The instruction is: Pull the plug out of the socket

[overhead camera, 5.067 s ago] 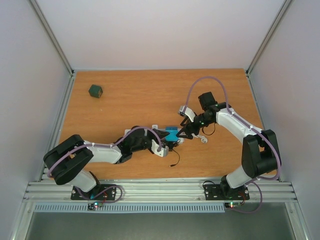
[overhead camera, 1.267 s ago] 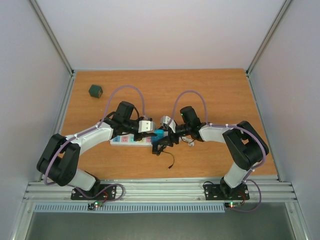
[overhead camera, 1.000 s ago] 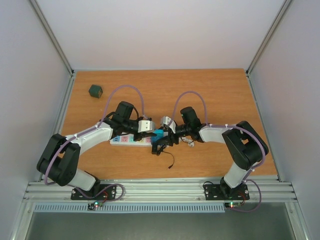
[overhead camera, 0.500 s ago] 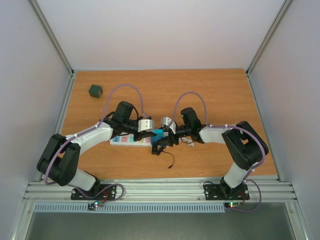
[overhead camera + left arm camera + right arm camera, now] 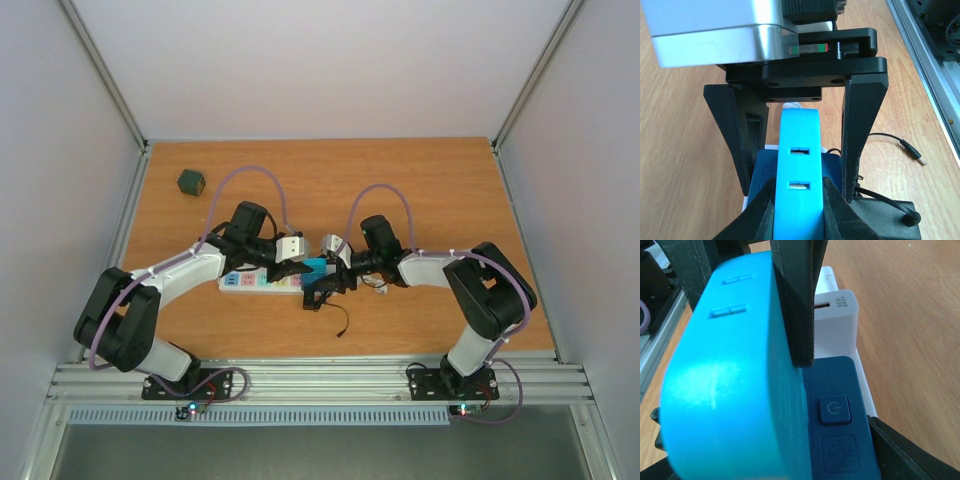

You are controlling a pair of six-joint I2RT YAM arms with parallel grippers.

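The socket [image 5: 252,282] is a long white power strip with pastel panels, lying in the middle of the table. Its dark blue end with a power button [image 5: 834,410] shows in the right wrist view. A bright blue plug [image 5: 316,267] stands on that end. My left gripper [image 5: 304,266] is shut on the plug [image 5: 799,170], with its black fingers [image 5: 758,209] pinching both sides. My right gripper [image 5: 323,287] straddles the dark blue end [image 5: 762,167] and presses both sides. Its own finger [image 5: 902,452] shows at the lower right, and the other is hidden behind the plug [image 5: 730,385].
A white USB adapter [image 5: 836,315] sits in the strip just beyond the plug. A black adapter [image 5: 885,217] with a thin black cable and barrel jack [image 5: 341,322] lies near the strip. A dark green cube [image 5: 191,182] sits at the far left. Metal rails border the table.
Five seconds ago the left arm lay over the strip from the near side. It now reaches from the far side onto the plug, and the right gripper has come in. Nothing visible changed in the last second.
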